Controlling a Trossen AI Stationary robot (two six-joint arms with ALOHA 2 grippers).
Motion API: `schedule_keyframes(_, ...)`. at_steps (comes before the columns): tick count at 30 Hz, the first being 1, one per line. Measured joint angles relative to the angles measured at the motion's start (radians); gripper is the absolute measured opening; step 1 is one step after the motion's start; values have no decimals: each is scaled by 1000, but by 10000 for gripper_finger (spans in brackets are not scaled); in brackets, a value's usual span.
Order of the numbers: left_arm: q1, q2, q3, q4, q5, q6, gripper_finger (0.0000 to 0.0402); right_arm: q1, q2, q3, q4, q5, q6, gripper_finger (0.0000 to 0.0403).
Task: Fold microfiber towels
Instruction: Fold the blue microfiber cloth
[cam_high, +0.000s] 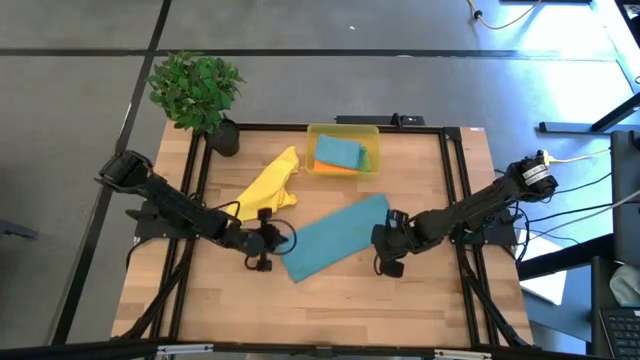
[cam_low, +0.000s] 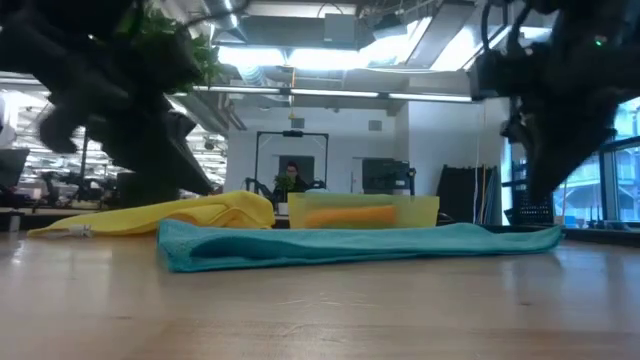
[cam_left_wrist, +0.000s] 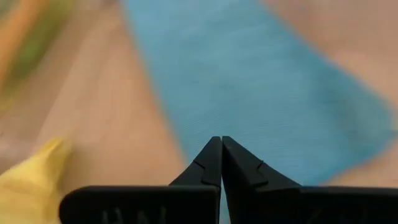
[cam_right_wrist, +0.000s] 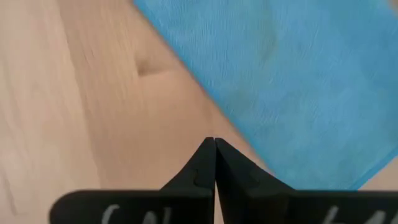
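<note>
A light teal-blue towel (cam_high: 335, 237) lies folded into a long strip, flat on the wooden table at its middle; it also shows in the low view (cam_low: 350, 243). My left gripper (cam_high: 283, 240) is shut and empty above the strip's left end (cam_left_wrist: 261, 81). My right gripper (cam_high: 383, 238) is shut and empty beside the strip's right end (cam_right_wrist: 298, 74). A yellow towel (cam_high: 270, 187) lies crumpled on the table, far-left of the strip. Teal, orange and green towels lie in a yellow bin (cam_high: 343, 130).
The translucent yellow bin (cam_low: 420, 207) stands at the table's far middle. A potted plant (cam_high: 197, 88) stands at the far left corner. A black frame (cam_high: 450, 180) runs along the table's edges. Bare wood lies in front of the strip.
</note>
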Motion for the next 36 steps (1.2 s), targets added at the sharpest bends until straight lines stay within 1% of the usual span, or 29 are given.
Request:
schedule_keyframes(1,15,2,0,-16,-13,-22,1,2,0,-10,1,-7,20,6)
schedule_keyframes(4,60,4,0,-52,-5,-75,0,3,0,-53,-6,-40,80,6)
schedule_keyframes(8,105,21,0,-74,63,-108,0,-11,0,-120,-15,-67,135,6)
schedule_keyframes(12,124,72,1,-79,141,-117,0,-52,0,-175,-15,-67,162,6)
schedule_keyframes(14,127,99,1,-76,159,-137,0,-76,-5,-189,-6,-70,163,6)
schedule_keyframes(18,119,122,3,-69,153,-166,0,-127,-6,-198,-5,-84,147,6)
schedule_keyframes(23,97,127,11,-47,175,-179,0,-187,-6,-200,19,-87,72,6)
schedule_keyframes(27,68,130,29,-46,259,-179,0,-231,-5,-201,27,-68,30,6)
schedule_keyframes(31,42,131,43,-52,323,-180,0,-259,-4,-201,30,-48,26,6)
schedule_keyframes(36,6,132,65,-53,347,-182,0,-277,-2,-191,26,-37,26,6)
